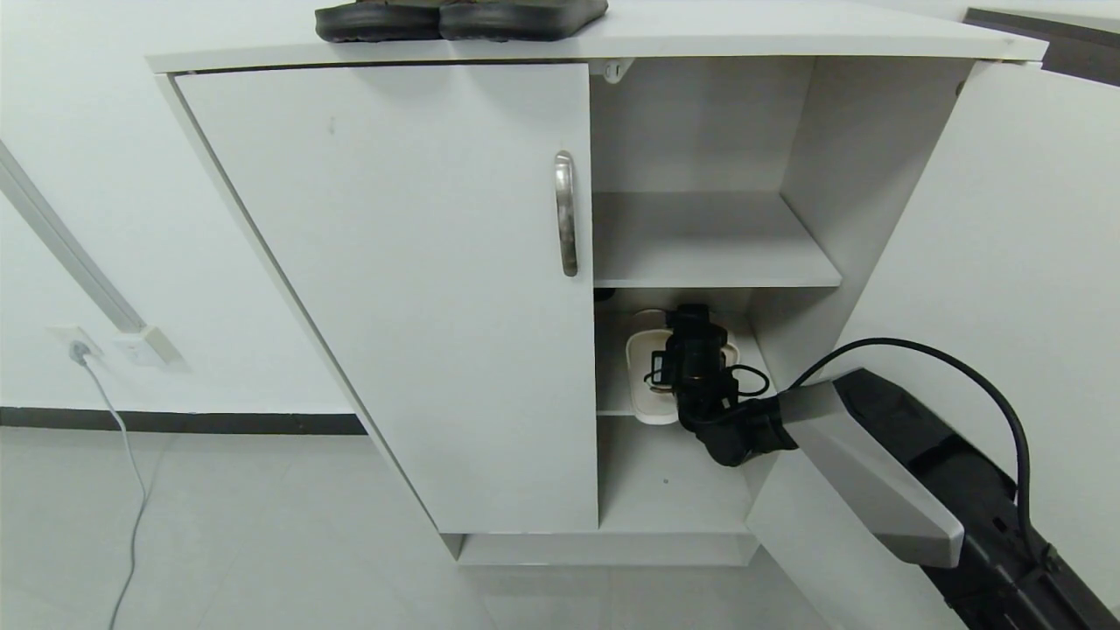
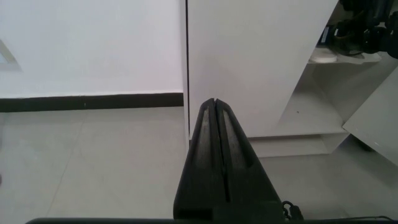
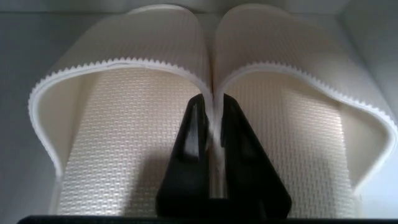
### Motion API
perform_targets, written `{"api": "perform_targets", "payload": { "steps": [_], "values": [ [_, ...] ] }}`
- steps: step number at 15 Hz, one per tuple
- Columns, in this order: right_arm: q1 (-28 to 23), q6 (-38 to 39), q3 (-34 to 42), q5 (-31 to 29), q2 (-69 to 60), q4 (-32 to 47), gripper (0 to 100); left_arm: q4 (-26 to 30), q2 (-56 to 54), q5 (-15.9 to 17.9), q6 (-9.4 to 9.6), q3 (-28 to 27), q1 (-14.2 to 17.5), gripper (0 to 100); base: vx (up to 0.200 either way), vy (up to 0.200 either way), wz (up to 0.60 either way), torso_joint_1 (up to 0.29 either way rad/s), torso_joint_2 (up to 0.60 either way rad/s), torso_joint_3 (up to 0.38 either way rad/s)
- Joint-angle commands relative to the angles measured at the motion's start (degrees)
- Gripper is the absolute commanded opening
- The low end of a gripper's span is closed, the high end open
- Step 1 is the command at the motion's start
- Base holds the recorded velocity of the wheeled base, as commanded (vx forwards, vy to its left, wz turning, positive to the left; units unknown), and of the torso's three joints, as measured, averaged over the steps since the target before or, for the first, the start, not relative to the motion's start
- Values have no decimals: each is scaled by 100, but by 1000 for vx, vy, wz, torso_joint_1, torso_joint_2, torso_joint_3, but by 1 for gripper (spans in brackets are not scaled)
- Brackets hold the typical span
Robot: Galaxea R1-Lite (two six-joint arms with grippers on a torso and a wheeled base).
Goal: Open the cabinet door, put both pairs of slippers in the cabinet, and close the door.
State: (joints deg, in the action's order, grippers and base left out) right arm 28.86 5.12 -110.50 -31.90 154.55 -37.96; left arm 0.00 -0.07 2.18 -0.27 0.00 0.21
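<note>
The white cabinet [image 1: 787,35] stands in front of me against the wall. Its left door [image 1: 394,289] is shut. Its right door [image 1: 1006,262] is swung wide open beside my right arm.

Inside the open half, the upper shelf [image 1: 709,254] is bare. The lower shelf [image 1: 612,404] below it carries the pair of white slippers [image 1: 646,385], and the cabinet floor [image 1: 665,481] lies beneath that.

A pair of dark slippers [image 1: 459,19] sits on the cabinet top, above the shut door, heels at the front edge.

My right tool [image 1: 696,346] reaches into the open half at the lower shelf. It is clenched on the white slippers [image 3: 124,143]. They lie side by side, soles down, openings facing me. The right tool [image 3: 211,106] pinches their two touching inner edges together between its fingers.

My left tool [image 2: 213,102] hangs low over the tiled floor [image 2: 93,162], pointing at the foot of the shut door [image 2: 249,56]. Its fingers are pressed flat together with nothing between them, well apart from both pairs.
</note>
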Motion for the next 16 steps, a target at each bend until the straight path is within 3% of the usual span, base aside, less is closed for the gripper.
{"api": "perform_targets", "payload": {
  "steps": [1, 7, 16],
  "values": [
    [-11, -2, -60, 0, 84, -1, 100, 0, 7, 2, 0, 0, -3, 0, 0, 0, 0, 0, 0, 0],
    [15, 103, 169, -9, -92, -45, 100, 0, 7, 2, -8, -9, -3, 0, 0, 0, 0, 0, 0, 0],
    [120, 191, 1566, -18, -795, -739, 100, 0, 7, 2, 9, 0, -3, 0, 0, 0, 0, 0, 0, 0]
  ]
}}
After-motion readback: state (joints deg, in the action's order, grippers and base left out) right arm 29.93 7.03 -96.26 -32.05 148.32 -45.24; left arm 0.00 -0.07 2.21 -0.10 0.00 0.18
